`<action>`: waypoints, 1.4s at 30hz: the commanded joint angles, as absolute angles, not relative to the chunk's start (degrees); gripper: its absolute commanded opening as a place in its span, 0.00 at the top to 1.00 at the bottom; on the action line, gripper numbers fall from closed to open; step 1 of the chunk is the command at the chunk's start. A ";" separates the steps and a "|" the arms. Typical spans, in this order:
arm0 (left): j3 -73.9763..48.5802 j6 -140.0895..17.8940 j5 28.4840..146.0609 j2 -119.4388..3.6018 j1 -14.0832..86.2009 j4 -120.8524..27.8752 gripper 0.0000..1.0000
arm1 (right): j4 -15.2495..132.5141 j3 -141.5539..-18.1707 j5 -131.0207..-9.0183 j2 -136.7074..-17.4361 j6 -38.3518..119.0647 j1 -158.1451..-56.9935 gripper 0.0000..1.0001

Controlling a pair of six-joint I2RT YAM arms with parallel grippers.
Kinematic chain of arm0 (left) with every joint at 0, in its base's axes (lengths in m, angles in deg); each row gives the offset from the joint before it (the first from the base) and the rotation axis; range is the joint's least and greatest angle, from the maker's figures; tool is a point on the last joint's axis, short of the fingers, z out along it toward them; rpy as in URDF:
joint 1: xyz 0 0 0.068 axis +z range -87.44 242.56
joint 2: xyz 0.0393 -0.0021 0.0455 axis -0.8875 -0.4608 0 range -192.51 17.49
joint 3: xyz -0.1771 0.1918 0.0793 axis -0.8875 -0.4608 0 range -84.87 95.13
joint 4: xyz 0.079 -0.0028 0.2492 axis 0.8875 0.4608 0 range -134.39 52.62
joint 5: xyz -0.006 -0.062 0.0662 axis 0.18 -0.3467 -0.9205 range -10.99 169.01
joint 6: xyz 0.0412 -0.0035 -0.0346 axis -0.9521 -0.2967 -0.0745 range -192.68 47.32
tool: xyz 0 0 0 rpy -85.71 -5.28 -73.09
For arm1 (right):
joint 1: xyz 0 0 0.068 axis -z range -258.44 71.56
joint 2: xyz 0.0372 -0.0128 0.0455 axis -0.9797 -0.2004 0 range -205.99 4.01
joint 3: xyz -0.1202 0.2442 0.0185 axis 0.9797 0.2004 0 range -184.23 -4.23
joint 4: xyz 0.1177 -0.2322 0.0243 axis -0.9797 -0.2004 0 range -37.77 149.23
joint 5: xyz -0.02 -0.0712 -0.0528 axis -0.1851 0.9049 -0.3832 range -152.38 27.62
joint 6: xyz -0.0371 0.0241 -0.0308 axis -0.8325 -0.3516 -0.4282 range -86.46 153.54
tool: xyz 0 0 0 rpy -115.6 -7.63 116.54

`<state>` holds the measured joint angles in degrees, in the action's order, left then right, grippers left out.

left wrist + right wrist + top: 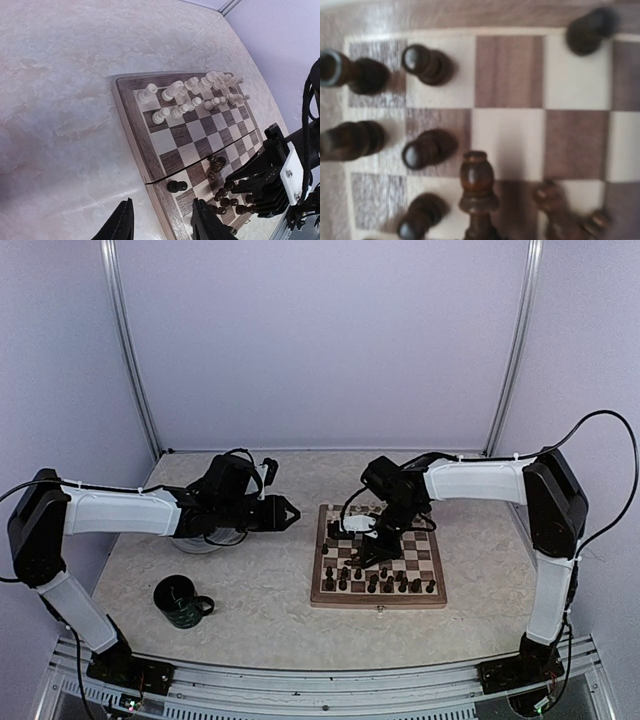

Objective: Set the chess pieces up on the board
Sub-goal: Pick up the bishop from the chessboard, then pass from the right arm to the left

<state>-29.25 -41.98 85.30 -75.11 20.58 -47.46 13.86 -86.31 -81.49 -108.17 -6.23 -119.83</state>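
The board lies right of centre on the table. Dark chess pieces stand in its near rows. My right gripper hovers low over them, shut on a dark piece that rises from the bottom of the right wrist view, above other dark pieces; its fingers are out of that view. My left gripper is open and empty, left of the board. In the left wrist view its fingertips frame the board's rim, with cream pieces at the far end and a lone dark pawn close by.
A dark green mug stands at the front left. A round grey plate lies partly hidden under my left arm. The right arm shows over the dark pieces in the left wrist view. Walls enclose the table at the back and sides.
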 commanded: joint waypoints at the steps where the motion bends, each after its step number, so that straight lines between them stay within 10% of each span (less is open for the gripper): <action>1: -29.41 -40.24 90.22 -74.68 19.92 -53.31 0.59 | 17.29 -85.49 -89.27 -101.89 -4.36 -116.94 0.93; 24: -20.19 -33.50 101.63 -86.78 14.58 -63.66 0.57 | 20.53 -84.53 -98.45 -96.38 -1.24 -113.76 0.92; 42: -19.22 -33.32 103.14 -88.86 14.40 -64.12 0.88 | 20.71 -84.36 -98.50 -96.76 -1.03 -113.77 0.86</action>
